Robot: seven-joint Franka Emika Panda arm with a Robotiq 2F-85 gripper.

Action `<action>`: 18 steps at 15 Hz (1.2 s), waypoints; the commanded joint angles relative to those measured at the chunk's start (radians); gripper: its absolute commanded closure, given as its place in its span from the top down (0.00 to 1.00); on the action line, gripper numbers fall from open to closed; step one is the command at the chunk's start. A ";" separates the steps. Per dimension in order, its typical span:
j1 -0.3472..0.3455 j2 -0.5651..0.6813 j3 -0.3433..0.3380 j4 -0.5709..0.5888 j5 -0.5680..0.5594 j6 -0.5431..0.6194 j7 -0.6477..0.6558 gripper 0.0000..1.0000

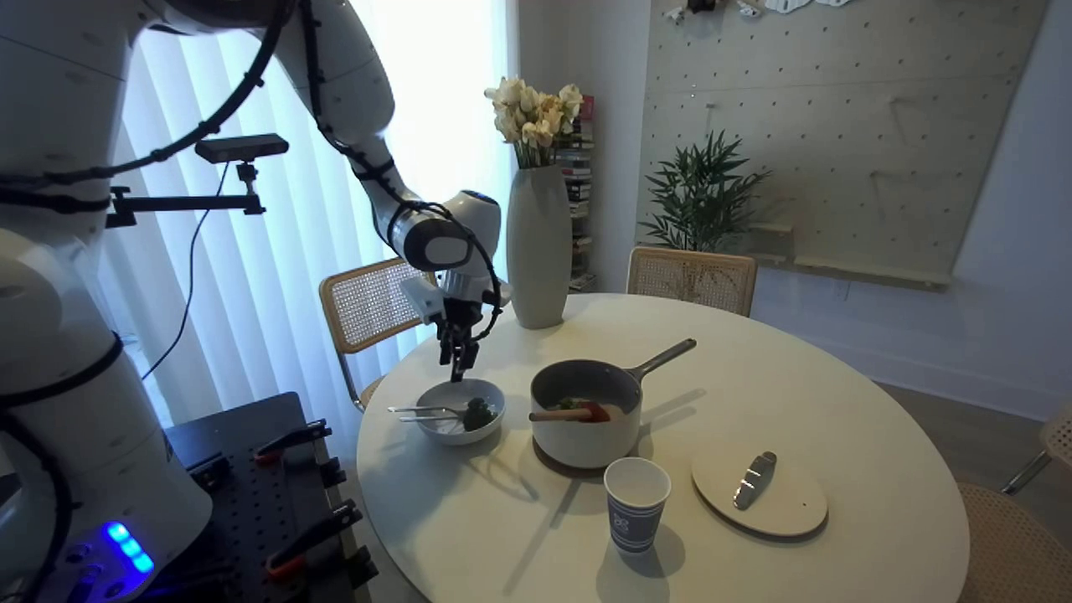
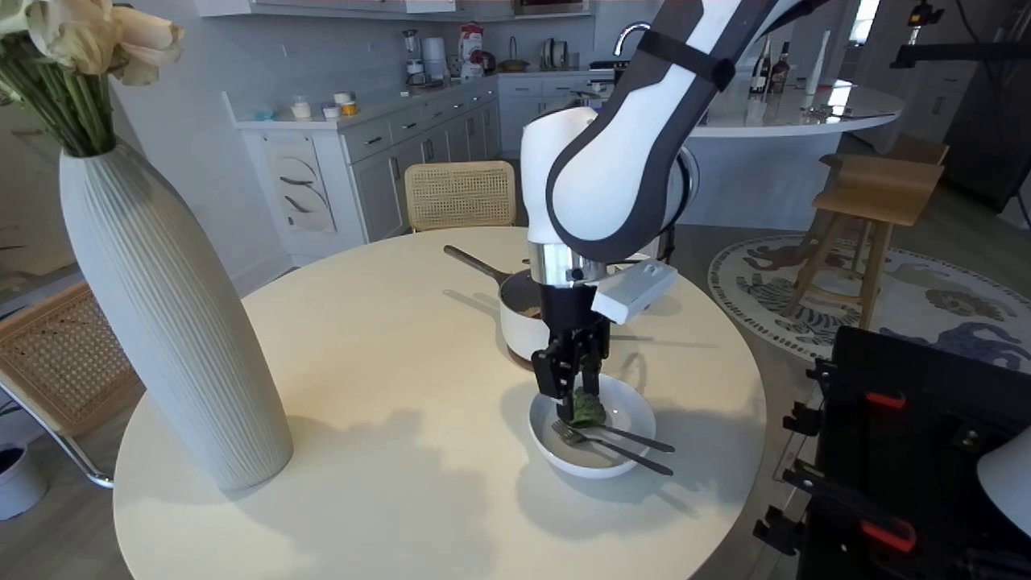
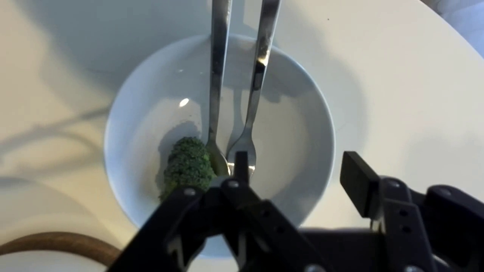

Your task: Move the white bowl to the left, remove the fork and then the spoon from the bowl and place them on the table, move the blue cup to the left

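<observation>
Sharing one white bowl [image 3: 287,143]: one fork [image 3: 258,81], one spoon [image 3: 216,81], one broccoli floret [image 3: 189,162].

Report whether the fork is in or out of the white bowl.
In: the fork has its tined end inside the white bowl, its handle jutting past the rim.

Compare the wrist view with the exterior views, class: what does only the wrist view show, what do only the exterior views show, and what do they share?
Wrist view only: the rounded end of the spoon, seen clearly, and a tiny dark speck on the table.
Exterior views only: the flower vase and the saucepan's handle, in both exterior views; the blue-banded paper cup, plain in an exterior view.
Shared: the white bowl, fork, broccoli and gripper, along with the table and part of the spoon.
</observation>
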 commanded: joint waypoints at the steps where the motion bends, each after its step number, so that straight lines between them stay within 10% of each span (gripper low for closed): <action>1: 0.013 -0.042 -0.030 -0.024 -0.008 -0.064 0.037 0.50; 6: 0.029 0.003 -0.034 -0.032 -0.006 -0.045 0.045 0.66; 18: 0.070 0.084 -0.038 -0.007 -0.005 -0.021 0.106 0.57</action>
